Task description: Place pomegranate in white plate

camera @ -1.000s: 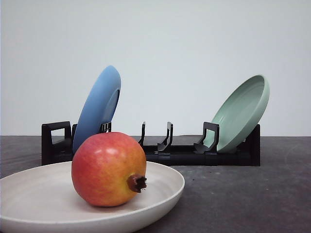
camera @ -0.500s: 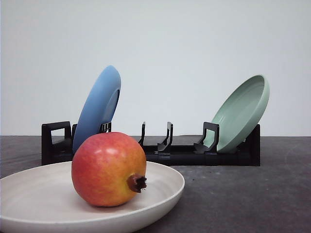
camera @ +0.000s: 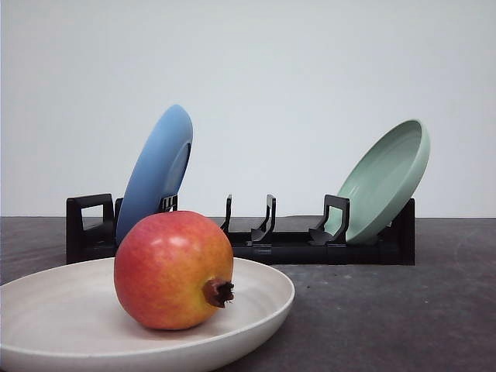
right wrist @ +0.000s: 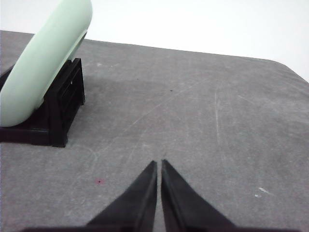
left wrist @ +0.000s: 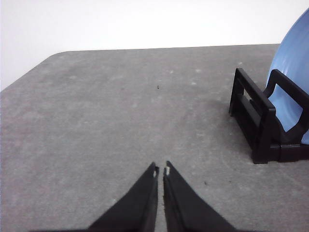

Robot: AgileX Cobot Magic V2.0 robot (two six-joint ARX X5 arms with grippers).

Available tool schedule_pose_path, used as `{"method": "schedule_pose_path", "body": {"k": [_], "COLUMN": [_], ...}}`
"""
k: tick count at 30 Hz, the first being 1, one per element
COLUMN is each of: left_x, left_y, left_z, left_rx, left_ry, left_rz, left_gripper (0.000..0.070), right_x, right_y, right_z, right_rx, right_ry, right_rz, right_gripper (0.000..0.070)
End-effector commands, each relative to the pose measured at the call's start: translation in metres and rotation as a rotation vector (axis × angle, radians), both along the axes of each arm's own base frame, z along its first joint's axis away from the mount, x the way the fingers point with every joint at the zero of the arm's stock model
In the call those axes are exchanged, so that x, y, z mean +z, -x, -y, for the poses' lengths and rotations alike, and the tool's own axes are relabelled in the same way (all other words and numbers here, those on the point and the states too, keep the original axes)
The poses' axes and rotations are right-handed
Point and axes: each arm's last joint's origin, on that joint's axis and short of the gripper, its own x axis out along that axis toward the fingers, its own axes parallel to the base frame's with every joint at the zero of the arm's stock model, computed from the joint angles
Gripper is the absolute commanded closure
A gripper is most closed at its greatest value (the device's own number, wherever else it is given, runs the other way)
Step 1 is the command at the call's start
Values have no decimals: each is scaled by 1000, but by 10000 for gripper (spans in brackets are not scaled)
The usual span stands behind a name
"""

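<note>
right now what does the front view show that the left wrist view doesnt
Front view alone: the pomegranate resting in the white plate, and the green plate leaning at the rack's right end. Left wrist view alone: the left gripper, its tips nearly touching with nothing between them, over bare grey table. Both share the blue plate and the black rack.

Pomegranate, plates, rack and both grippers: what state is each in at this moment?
pomegranate: resting in the white plate, calyx toward the right.
white plate: flat on the table, holding the fruit.
blue plate: standing tilted at the rack's left end.
pale green plate: leaning at the rack's right end.
black rack: middle slots unfilled.
left gripper: shut, holding nothing.
right gripper: shut, holding nothing.
</note>
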Motion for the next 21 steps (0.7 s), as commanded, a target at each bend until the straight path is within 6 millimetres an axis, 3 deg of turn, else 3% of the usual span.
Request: {"method": "schedule_pose_path", "body": {"k": [1,21], "left_x": [-4,-4], "left_y": [0,0], "left_z": [0,0], "left_rx": [7,7], "left_ry": [6,6], "left_rz": [-10,-10], "left_gripper": [700,700], "right_x": [0,0], "right_y": [0,0], "right_z": [0,0], "right_rx": [-1,-1], "right_ry": [4,4], "right_rz": [10,10], "right_gripper": [690,690]}}
